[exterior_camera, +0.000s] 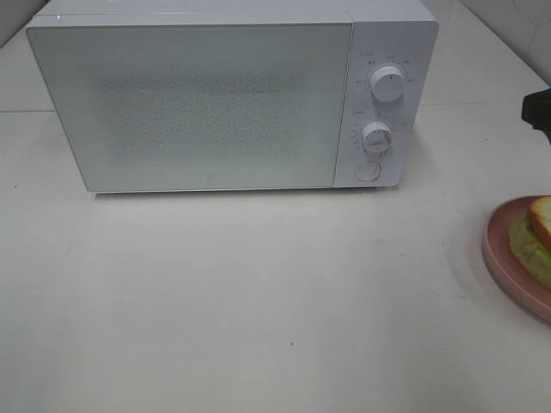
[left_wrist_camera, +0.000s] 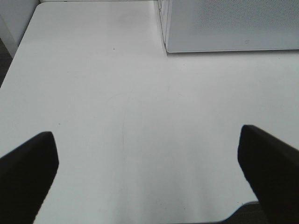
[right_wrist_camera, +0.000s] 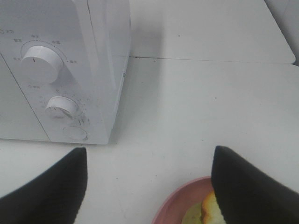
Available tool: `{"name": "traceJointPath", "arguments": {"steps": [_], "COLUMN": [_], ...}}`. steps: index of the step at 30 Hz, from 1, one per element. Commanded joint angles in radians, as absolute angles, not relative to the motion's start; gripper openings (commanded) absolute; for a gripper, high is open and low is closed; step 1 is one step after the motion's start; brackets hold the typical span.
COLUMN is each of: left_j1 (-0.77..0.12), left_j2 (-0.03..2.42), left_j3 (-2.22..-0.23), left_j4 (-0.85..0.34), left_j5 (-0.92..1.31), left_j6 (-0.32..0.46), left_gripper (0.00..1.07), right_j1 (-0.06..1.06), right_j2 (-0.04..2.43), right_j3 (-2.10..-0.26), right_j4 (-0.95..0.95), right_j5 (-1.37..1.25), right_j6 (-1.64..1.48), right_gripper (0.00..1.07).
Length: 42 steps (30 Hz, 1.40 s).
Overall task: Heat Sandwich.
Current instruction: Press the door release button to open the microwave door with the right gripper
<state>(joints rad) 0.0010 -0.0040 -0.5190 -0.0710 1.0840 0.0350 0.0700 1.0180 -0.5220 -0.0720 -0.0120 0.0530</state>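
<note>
The sandwich [exterior_camera: 539, 231], pale bread with tan crust and green filling, lies on a round pink plate [exterior_camera: 502, 249] at the right edge of the exterior view, partly cut off. It also shows in the right wrist view [right_wrist_camera: 209, 212] on the plate [right_wrist_camera: 177, 205]. The white microwave [exterior_camera: 215, 95] stands at the back with its door shut. My right gripper [right_wrist_camera: 149, 186] is open and empty, above the table beside the plate. My left gripper [left_wrist_camera: 149, 172] is open and empty over bare table, in front of the microwave's left corner [left_wrist_camera: 224, 28].
The microwave has two knobs [exterior_camera: 387, 83] [exterior_camera: 376, 136] and a round button [exterior_camera: 368, 171] on its right panel. The table's near edge [left_wrist_camera: 229, 217] shows in the left wrist view. A dark part of the right arm [exterior_camera: 538, 107] shows at the right edge.
</note>
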Motion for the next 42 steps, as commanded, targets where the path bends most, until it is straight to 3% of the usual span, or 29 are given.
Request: {"name": "traceJointPath", "arguments": {"steps": [1,10,23,33,42], "left_j1": [-0.002,-0.002,-0.002,-0.002,-0.002], "left_j2": [-0.020,-0.020,-0.020,-0.020,-0.020], "left_j3": [-0.518,-0.518,-0.518,-0.518,-0.518], "left_j4": [-0.075,-0.075,-0.075,-0.075,-0.075], "left_j5": [1.071,1.071,1.071,1.071,1.071], "left_j6": [0.037,0.037,0.037,0.037,0.037], "left_gripper": [1.00,1.00,1.00,1.00,1.00], "right_j1": [0.073,0.073,0.106,0.389,0.504], "right_j2": [1.067,1.135,1.232,1.384,1.388], "right_j3": [-0.518,-0.391,-0.312,-0.293,-0.293], "right_j4": [-0.069,-0.052,0.215,0.473,0.557], "right_j5": [-0.125,-0.478,-0.759,-0.965,-1.008], "right_j6": [0.055,0.031,-0.224,-0.346,-0.347], "right_gripper": [0.73,0.73,0.73,0.73,0.73]}}
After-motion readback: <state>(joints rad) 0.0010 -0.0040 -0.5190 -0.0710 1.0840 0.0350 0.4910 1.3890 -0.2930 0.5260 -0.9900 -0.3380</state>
